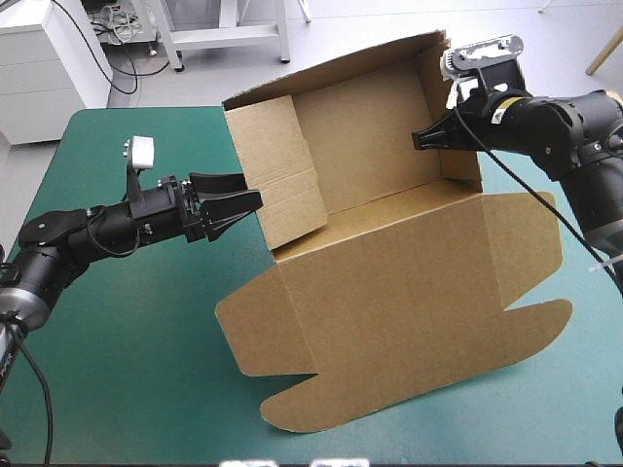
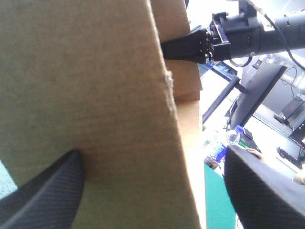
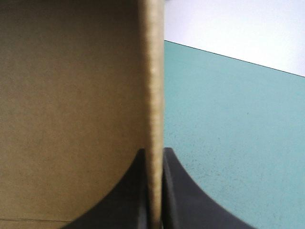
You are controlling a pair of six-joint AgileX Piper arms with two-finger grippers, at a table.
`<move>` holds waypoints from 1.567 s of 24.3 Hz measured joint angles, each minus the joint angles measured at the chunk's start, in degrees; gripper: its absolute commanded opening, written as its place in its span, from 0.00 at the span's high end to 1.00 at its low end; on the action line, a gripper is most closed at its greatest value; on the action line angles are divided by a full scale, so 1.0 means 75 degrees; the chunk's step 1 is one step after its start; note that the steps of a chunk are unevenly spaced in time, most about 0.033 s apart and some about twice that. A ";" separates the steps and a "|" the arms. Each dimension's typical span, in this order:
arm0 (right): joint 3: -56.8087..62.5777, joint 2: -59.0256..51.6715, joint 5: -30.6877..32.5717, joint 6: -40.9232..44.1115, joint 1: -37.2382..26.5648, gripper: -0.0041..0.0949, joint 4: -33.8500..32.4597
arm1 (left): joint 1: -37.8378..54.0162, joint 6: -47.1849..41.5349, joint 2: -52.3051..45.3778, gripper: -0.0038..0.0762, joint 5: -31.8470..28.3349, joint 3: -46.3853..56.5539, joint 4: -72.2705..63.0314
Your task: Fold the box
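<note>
Brown box (image 1: 389, 263) walls raised, right gripper (image 1: 419, 140) pinching one wall, left gripper (image 1: 255, 193) level, spread wide

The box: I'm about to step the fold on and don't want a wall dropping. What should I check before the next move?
1. Right gripper clamped on the right wall of the brown cardboard box: ok, black fingers shut on the board's edge.
2. Left gripper gripping the left wall: not ok, fingers apart with the wall between them.
3. Back wall raised: ok.
4. Front lid panel hanging open above the teal-green table cover: ok.
5. Left wall tucked in place: cannot tell.
</note>
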 measured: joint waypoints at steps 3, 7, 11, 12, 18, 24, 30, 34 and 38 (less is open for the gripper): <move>0.0000 0.0000 0.0000 0.0000 0.0000 0.97 -0.0043 | -0.0060 -0.0008 0.0000 0.24 -0.0026 0.0000 0.0006; 0.0000 0.0000 -0.0009 0.0027 0.0000 0.97 -0.0043 | -0.0117 -0.0484 0.0000 0.24 -0.0277 -0.0400 0.0323; 0.0000 0.0000 -0.0080 0.0103 0.0000 0.97 -0.0043 | -0.0456 -0.1767 0.0000 0.24 -0.1298 -0.1346 0.1634; 0.0000 0.0000 -0.0116 0.0119 0.0000 0.97 -0.0043 | -0.0652 -0.2191 0.0000 0.24 -0.1616 -0.1723 0.2262; 0.0000 0.0000 -0.0618 0.0467 0.0000 0.97 -0.0062 | -0.2390 -0.6281 0.0218 0.33 -0.3318 -0.4052 0.7054; 0.0009 0.0014 -0.0886 0.0850 -0.0007 0.97 -0.0582 | -0.4007 -1.0401 0.1375 0.45 -0.3022 -0.5421 1.1932; 0.0009 0.0014 -0.1012 0.1140 -0.0035 0.97 -0.0656 | -0.4634 -1.2715 0.1579 0.59 -0.3465 -0.5454 1.3902; 0.0009 0.0014 -0.1041 0.1229 -0.0058 0.97 -0.0701 | -0.4639 -1.3194 0.1618 0.78 -0.3622 -0.5470 1.4100; 0.0009 0.0014 -0.1061 0.1257 -0.0061 0.97 -0.0787 | -0.4639 -1.3318 0.1618 0.95 -0.3622 -0.5470 1.4203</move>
